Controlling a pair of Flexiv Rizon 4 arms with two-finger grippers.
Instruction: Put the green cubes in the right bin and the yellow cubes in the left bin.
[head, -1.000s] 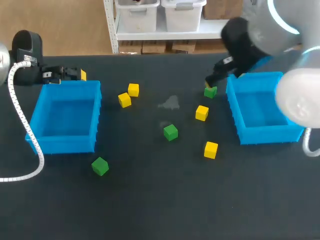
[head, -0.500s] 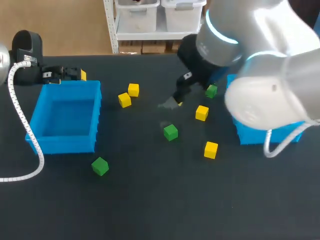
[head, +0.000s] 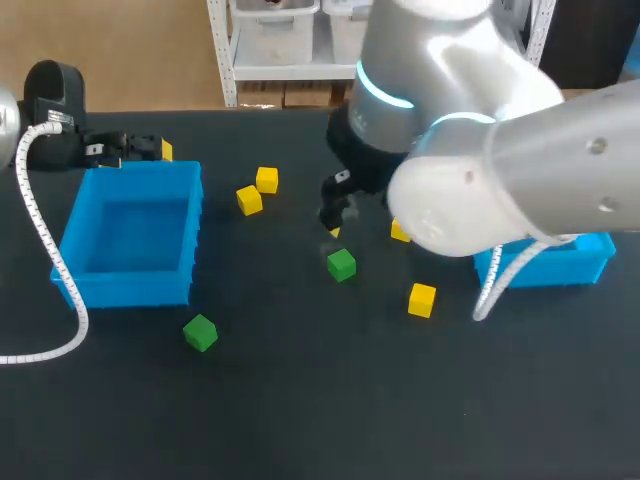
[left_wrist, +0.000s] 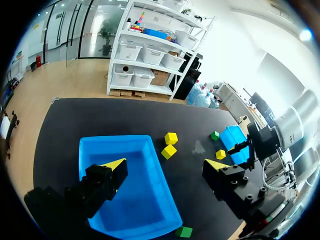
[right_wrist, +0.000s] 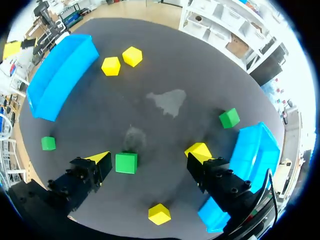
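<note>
Where the right gripper (head: 333, 218) (right_wrist: 150, 160) hangs: over mid-table, just above the mid green cube (head: 342, 264) (right_wrist: 126, 163), its arm coming in from the right.
Right gripper's state: fingers spread wide, nothing held; in the wrist view the mid green cube lies on the table (head: 300, 400) between them, nearer one finger.
Left gripper (head: 140, 148) (left_wrist: 165, 165): behind the far rim of the left bin (head: 195, 230) (left_wrist: 145, 200), fingers wide apart, holding nothing.
Right bin (head: 560, 262) (right_wrist: 255, 145) (left_wrist: 232, 142): blue, at the table's right, largely hidden by the right arm in the head view.
Far green cube (right_wrist: 229, 118) (left_wrist: 214, 135): on the table just beside the right bin, outside it.
Near green cube (head: 200, 332) (right_wrist: 48, 143) (left_wrist: 184, 231): on the table near the left bin's front corner.
Back yellow cube (head: 266, 180) (right_wrist: 132, 56): on the table between the bins, nearer the left one.
Second yellow cube (head: 249, 200) (right_wrist: 111, 65): just beside the back one.
Third yellow cube (head: 400, 232) (right_wrist: 199, 150): partly behind the right arm; close by one finger in the wrist view.
Front yellow cube (head: 422, 299) (right_wrist: 159, 214): on the table, near the right bin's front.
</note>
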